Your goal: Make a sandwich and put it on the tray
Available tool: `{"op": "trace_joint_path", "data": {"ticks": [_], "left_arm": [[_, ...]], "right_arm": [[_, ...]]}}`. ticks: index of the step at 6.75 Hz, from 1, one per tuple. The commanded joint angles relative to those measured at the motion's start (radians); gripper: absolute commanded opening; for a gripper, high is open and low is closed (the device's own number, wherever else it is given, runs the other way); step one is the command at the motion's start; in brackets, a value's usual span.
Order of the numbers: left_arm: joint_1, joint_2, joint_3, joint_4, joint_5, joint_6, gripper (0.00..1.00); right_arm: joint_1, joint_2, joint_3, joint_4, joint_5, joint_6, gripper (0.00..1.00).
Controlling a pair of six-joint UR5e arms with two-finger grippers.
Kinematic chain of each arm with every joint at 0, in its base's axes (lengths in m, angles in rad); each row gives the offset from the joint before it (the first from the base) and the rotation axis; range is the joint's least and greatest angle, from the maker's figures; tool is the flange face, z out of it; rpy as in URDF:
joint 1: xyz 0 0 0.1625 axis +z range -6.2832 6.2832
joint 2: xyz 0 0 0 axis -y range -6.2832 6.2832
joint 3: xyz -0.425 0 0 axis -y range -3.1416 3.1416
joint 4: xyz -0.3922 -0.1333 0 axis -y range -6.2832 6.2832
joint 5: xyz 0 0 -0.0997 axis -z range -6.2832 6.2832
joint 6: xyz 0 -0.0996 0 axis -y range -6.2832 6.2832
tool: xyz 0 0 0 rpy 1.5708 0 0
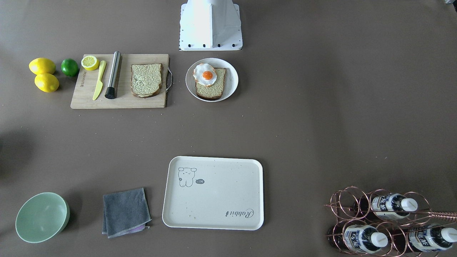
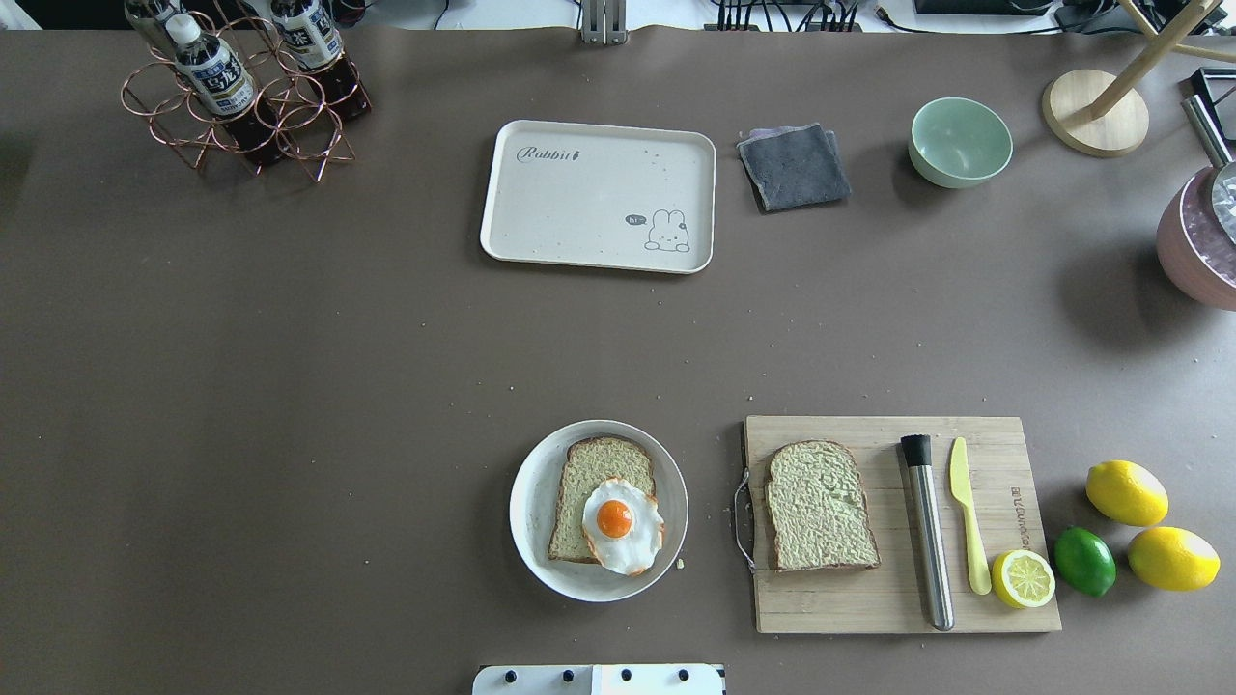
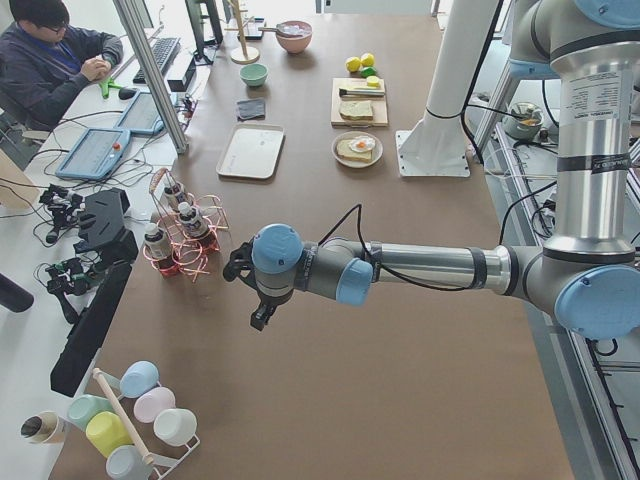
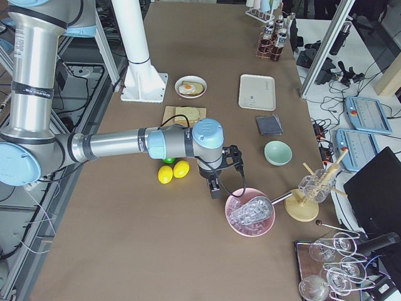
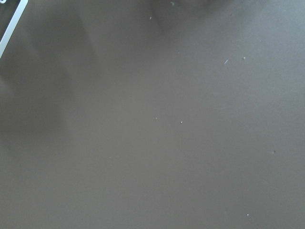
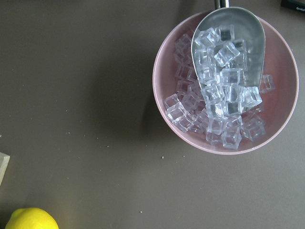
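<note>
My left gripper (image 3: 262,314) and right gripper (image 4: 216,190) hang wide, both on the move, fingers spread or not I can't tell, egg-topped toast (image 2: 601,497) on the plate (image 2: 527,502), second slice (image 2: 821,505) on the board (image 2: 869,603), tray (image 2: 589,198) well apart.

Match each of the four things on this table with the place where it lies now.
1 fried egg
2 bare toast slice
3 metal scoop
4 grey cloth

A in the pink bowl
B on the cutting board
C between the tray and the green bowl
D on the toast on the round plate

Pairs: 1-D, 2-B, 3-A, 4-C.
</note>
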State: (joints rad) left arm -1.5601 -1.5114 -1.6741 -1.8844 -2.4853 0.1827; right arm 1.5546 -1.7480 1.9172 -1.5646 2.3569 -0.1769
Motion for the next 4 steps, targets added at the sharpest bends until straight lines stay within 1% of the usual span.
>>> {"op": "trace_joint_path", "data": {"ticks": [1,2,3,4], "left_arm": [[0.015,-0.062,-0.001,-0.216,-0.001,-0.206,0.98],[0.078,-0.110,-0.004,-0.220,-0.006,-0.233,0.98],[0.160,-0.130,-0.004,-0.220,0.006,-0.320,0.98],[0.204,-0.124,-0.021,-0.237,0.085,-0.518,0.98]], "right_arm": [[-0.005,0.025,-0.033,0.176,0.007,0.065,1.00],[-0.025,0.050,-0.033,0.179,0.015,0.094,1.00],[-0.086,0.071,-0.030,0.179,0.024,0.213,1.00],[-0.173,0.074,0.024,0.182,0.016,0.454,1.00]]}}
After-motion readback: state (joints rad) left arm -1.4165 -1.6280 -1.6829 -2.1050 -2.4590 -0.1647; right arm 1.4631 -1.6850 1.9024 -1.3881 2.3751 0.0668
